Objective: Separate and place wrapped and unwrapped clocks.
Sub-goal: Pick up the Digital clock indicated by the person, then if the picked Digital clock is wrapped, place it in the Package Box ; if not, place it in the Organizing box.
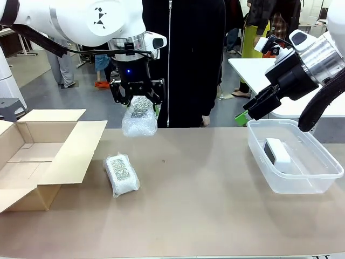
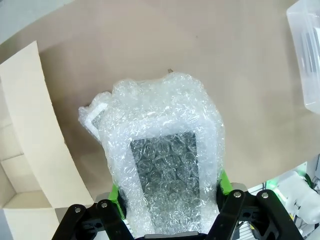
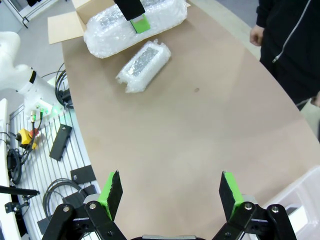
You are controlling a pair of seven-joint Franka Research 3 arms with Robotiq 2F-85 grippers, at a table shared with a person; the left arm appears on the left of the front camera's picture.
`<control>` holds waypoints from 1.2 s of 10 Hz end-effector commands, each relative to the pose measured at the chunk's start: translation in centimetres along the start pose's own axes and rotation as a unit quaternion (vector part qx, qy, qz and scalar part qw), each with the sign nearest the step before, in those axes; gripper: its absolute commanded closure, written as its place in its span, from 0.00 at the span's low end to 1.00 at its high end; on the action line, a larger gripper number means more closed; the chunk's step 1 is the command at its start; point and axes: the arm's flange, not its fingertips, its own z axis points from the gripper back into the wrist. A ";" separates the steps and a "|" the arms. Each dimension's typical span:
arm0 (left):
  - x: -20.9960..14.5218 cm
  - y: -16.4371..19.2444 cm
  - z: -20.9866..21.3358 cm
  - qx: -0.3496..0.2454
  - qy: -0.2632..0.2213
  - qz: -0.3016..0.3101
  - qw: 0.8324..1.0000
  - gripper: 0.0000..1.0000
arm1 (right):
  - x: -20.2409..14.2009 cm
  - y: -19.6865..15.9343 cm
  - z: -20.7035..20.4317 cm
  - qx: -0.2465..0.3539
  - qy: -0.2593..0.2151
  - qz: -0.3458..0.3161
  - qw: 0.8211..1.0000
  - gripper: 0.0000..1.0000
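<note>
My left gripper is shut on a bubble-wrapped clock, holding it in the air above the table's far side. In the left wrist view this wrapped clock sits between the green pads, grey panel facing the camera. A second wrapped clock lies flat on the table near the box, also seen as the lower bundle in the right wrist view. The bare white clock rests inside the clear tub. My right gripper is open and empty, raised above the tub's far left corner.
An open brown cardboard box stands at the table's left with its flaps spread. A person in black stands at the far side, a hand near the edge. The tub's rim shows at the left wrist view's right.
</note>
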 end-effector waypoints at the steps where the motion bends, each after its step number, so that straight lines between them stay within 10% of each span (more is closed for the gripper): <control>1: 0.1 -0.1 0.3 0.003 0.001 0.005 1.000 0.80 | 0.0 0.0 0.0 0.002 0.007 0.001 1.000 0.00; 12: 0.1 -0.1 0.3 0.003 0.001 0.005 1.000 0.80 | 0.0 0.0 0.0 0.002 0.007 0.001 1.000 0.00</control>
